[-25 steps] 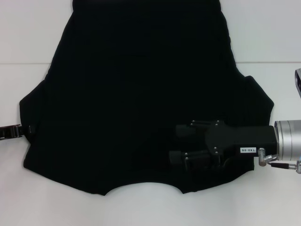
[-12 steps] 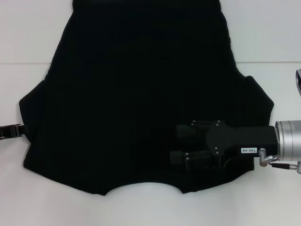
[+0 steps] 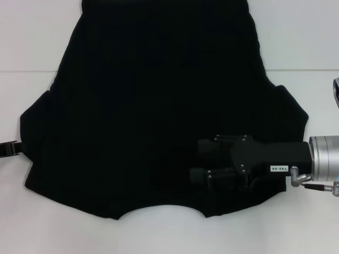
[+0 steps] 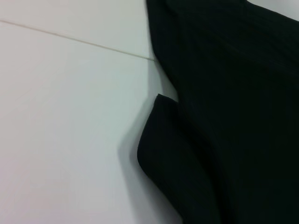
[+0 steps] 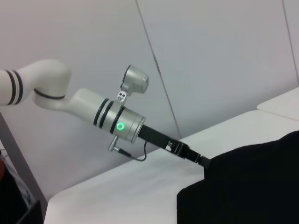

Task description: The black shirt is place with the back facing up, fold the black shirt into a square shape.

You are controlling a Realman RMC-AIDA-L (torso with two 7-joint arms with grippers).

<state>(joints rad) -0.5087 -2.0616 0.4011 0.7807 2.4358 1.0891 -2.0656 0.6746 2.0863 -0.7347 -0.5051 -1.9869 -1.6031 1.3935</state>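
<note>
The black shirt (image 3: 159, 106) lies spread flat on the white table (image 3: 32, 42), its curved neckline at the near edge. No lettering shows on the shirt. My right gripper (image 3: 200, 160) hovers over the shirt's near right part, pointing left, fingers apart with nothing seen between them. Only the tip of my left gripper (image 3: 9, 148) shows at the left edge, closed on the left sleeve (image 3: 34, 124). The left wrist view shows that sleeve (image 4: 173, 158) with a lifted fold on the table. In the right wrist view the left arm (image 5: 112, 120) reaches to the shirt (image 5: 247, 186), which hides its tip.
A thin seam line (image 3: 26, 71) crosses the white table behind the sleeves. Bare table surface (image 4: 60, 140) lies left of the shirt and along its near edge. A grey wall (image 5: 210, 60) rises behind the table.
My left gripper has closed on the sleeve's edge. The right gripper and the shirt have stayed nearly still.
</note>
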